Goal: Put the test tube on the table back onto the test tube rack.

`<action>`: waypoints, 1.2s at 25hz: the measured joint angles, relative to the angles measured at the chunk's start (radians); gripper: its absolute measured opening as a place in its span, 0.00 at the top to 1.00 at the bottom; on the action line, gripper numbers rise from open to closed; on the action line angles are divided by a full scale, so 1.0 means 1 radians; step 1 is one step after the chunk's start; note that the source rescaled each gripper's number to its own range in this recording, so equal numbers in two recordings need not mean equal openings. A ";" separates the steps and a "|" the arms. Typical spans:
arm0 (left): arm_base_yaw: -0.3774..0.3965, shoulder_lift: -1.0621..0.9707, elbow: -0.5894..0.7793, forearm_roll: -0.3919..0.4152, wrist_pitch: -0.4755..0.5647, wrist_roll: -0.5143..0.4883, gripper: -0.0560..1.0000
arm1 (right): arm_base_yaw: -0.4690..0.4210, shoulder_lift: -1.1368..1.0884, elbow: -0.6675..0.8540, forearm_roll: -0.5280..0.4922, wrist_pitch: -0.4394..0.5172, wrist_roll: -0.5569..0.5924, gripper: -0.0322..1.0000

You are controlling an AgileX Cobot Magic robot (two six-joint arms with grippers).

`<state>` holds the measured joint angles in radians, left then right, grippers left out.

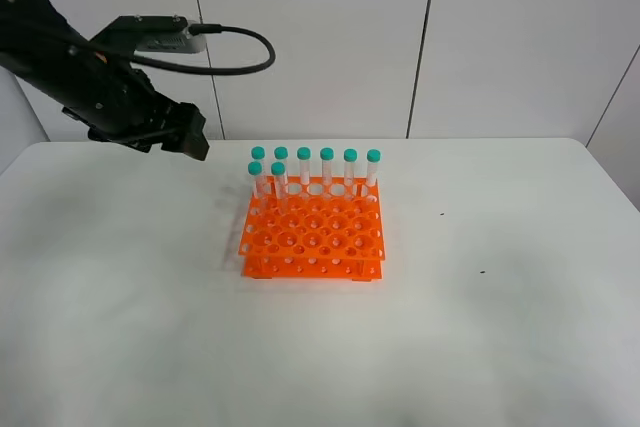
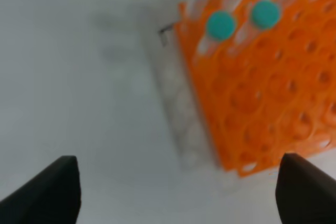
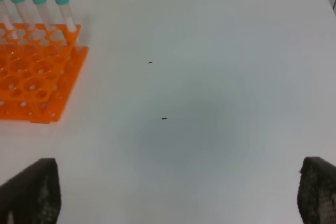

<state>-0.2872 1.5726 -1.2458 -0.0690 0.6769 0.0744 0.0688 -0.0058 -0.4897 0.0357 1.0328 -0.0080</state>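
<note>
White table [image 1: 320,347] filled the front of the high view, and past it the orange rack [image 1: 313,237] stood near the middle with eight teal-capped tubes [image 1: 304,169] upright in it: six along the far row and two more just in front of that row at the left end. No tube lay loose on the table in this view, so I could not tell which of the eight was the task's own. Up and to the left of the rack, well apart from it, the left gripper [image 1: 190,132] hung above the table on its black arm [image 1: 60,57]; its fingers were too dark to tell wide from narrow there. From the left wrist view, two dark fingertips [image 2: 50,195] stood far apart with nothing between them, and ahead of them lay the rack's corner [image 2: 257,98] with blurred teal caps [image 2: 220,24]. From the right wrist view, the right gripper [image 3: 178,195] was likewise spread wide and empty over bare table, the rack [image 3: 34,77] off ahead to one side, and two small dark specks [image 3: 164,118] on the surface.
</note>
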 joint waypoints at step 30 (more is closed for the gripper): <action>0.272 -0.217 0.175 0.009 0.496 -0.024 0.02 | 0.000 0.000 0.000 0.000 0.000 0.000 0.00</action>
<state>-0.0152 1.3556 -1.0707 -0.0597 1.1731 0.0508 0.0688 -0.0058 -0.4897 0.0357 1.0328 -0.0080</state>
